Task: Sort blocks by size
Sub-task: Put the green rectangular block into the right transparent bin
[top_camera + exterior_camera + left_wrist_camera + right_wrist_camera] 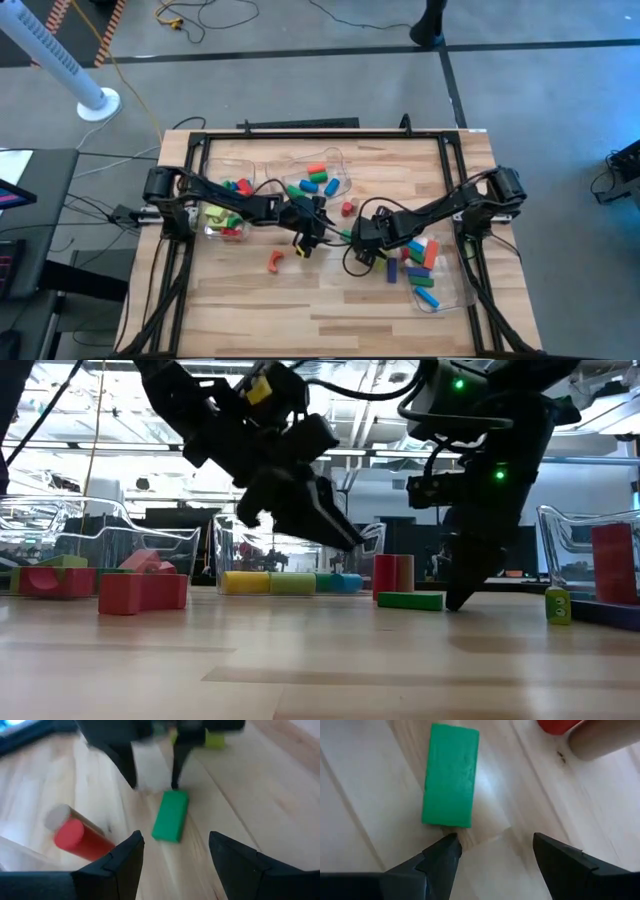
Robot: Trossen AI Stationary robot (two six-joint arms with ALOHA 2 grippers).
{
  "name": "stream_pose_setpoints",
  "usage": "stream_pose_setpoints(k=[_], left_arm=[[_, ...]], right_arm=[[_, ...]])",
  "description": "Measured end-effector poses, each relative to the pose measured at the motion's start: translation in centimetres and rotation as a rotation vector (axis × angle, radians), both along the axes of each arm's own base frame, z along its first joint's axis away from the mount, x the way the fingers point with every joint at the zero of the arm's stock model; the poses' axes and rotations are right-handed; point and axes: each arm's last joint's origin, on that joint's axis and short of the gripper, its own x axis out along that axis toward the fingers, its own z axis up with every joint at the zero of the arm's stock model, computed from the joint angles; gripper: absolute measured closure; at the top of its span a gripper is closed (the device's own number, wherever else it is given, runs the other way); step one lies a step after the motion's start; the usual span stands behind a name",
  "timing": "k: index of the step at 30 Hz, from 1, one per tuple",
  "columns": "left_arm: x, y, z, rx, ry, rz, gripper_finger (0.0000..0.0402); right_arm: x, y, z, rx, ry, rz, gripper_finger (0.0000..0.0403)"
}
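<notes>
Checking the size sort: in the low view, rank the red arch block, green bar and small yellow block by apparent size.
1. Red arch block, though it may sit nearer the camera.
2. Green bar.
3. Small yellow block.

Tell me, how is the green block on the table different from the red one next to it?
The green block is a flat bar with straight edges and corners; the red block is round, a cylinder. The green block has the right gripper open just beside it; the red block has no gripper by it, and the left gripper hangs open above. In the low view the red block rises higher than the green block. Both rest on the wooden table, outside the bins.
</notes>
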Motion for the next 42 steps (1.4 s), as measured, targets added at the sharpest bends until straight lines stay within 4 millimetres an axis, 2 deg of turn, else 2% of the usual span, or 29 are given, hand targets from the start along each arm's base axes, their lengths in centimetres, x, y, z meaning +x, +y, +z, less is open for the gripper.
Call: stream_pose_setpoints(k=[9, 25, 32, 42], left_arm=[[0.8, 0.4, -2.7, 0.008, 0.053, 0.005, 0.0182], [0.5, 2.2, -3.3, -0.029, 0.108, 0.099, 0.0182], [0.4, 2.0, -3.4, -0.044, 0.131, 0.105, 0.0182], [0.4, 1.7, -3.4, -0.067, 0.131, 0.096, 0.0182]], right_arm=[[1.1, -0.8, 0.3, -0.029, -0.102, -0.008, 0.0121], [1.9, -1.4, 0.6, -0.027, -0.173, -0.011, 0.0121], [1.4, -1.0, 0.4, -0.031, -0.132, -0.012, 0.0121], [2.2, -1.2, 0.4, -0.032, -0.203, -0.036, 0.0121]])
